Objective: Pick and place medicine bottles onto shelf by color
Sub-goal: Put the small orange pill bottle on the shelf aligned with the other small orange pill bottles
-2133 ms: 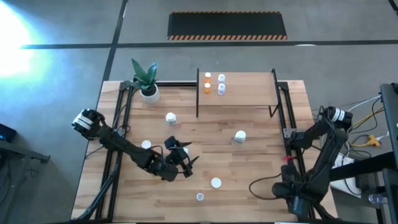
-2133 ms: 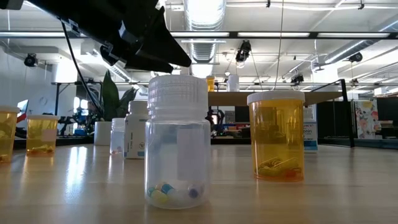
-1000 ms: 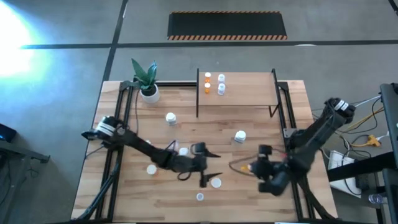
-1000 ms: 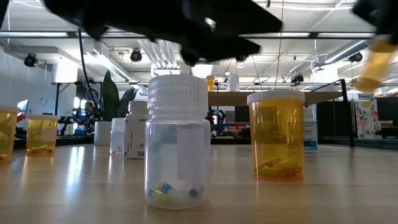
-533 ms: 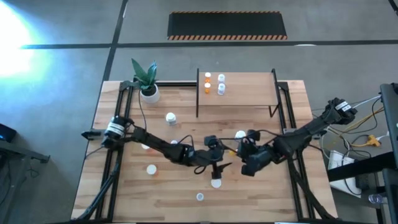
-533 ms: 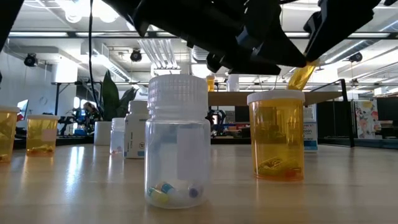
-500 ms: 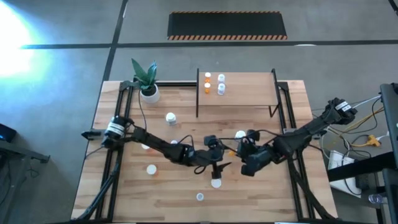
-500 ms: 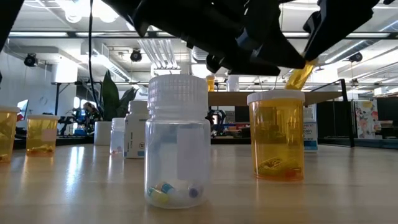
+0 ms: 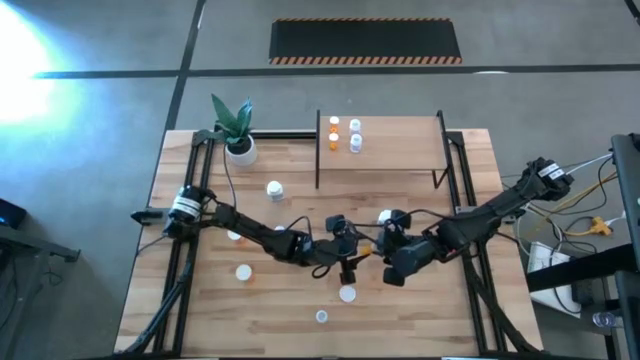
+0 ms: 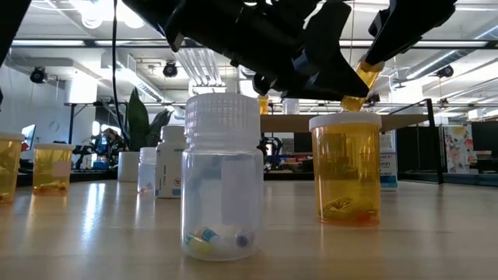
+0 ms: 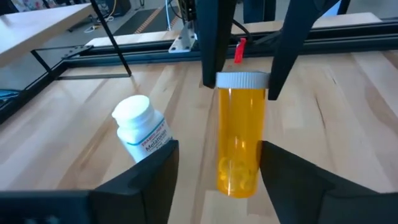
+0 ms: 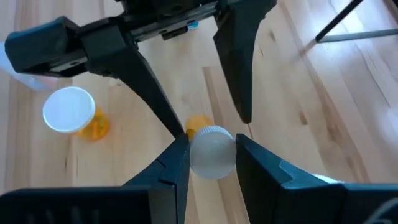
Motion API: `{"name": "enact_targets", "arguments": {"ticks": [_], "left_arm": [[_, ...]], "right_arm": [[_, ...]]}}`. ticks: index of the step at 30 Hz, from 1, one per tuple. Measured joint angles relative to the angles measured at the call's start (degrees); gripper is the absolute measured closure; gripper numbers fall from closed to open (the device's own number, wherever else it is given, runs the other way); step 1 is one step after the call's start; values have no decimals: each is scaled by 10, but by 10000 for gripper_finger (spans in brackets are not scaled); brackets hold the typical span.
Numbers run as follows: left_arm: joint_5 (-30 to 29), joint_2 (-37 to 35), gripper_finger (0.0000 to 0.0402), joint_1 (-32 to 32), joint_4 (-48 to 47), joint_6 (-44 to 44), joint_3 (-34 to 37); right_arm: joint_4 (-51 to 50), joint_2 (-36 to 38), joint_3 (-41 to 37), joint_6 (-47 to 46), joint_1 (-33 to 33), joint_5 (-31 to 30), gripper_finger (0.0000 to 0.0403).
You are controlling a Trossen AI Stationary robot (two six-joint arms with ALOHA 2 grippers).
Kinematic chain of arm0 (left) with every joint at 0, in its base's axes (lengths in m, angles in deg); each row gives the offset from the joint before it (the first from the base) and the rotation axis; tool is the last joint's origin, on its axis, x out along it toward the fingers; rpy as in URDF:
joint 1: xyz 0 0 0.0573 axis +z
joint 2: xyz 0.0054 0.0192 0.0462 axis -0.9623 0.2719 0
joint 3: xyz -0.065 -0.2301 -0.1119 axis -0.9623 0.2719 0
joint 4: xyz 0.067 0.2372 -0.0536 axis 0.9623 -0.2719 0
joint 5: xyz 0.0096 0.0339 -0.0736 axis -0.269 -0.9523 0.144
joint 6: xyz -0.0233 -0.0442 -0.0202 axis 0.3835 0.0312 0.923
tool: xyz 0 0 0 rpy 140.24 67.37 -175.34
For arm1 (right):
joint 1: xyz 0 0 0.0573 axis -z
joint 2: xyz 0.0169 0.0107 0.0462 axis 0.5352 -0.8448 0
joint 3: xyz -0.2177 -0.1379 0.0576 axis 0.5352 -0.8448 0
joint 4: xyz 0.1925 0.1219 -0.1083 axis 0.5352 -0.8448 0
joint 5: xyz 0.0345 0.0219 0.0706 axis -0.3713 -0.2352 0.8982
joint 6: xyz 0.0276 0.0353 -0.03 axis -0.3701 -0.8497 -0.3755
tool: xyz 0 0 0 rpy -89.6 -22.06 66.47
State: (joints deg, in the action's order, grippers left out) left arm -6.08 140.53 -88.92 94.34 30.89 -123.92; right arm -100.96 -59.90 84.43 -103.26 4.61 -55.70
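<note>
white bottle (image 11: 142, 134), label reads "melatonin"?, orange bottle (image 11: 239, 132) unlabelled

The two grippers crowd mid-table, the left gripper (image 9: 352, 262) and right gripper (image 9: 378, 262) meeting around one orange bottle (image 11: 239, 138), so little room remains between them. A white bottle (image 11: 142, 130) stands just beside, perhaps touching nothing. The shelf (image 9: 400, 150) behind looks largely open, posts aside.

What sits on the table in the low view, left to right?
Cut-off orange bottle at the edge → small orange bottle → small clear bottle → white labelled bottle → large clear ribbed-cap bottle with pills → large orange bottle.
</note>
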Motion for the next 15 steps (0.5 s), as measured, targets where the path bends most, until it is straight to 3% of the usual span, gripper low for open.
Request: {"name": "enact_targets", "arguments": {"ticks": [15], "left_arm": [[2, -1, 324, 0, 3, -1, 0]], "right_arm": [[18, 0, 0, 31, 5, -14, 292]]}}
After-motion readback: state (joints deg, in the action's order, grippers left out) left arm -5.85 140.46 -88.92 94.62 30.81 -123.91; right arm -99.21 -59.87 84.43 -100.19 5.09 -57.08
